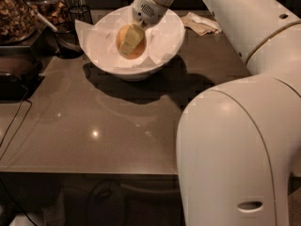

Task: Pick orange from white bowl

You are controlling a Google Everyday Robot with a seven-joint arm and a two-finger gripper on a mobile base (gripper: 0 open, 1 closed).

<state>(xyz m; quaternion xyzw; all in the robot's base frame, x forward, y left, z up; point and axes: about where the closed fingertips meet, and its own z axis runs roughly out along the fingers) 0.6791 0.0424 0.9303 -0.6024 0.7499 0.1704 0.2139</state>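
No writing, label, brand, number or sign can be read here — not on the white arm (235, 149), the jars (14, 13) at the left, or the grey surface (94, 126). The vent grille on the wrist carries no marking that can be made out. The hand (130, 40) is at the top, over the white bowl (164, 55) — clasped on the orange (138, 52).
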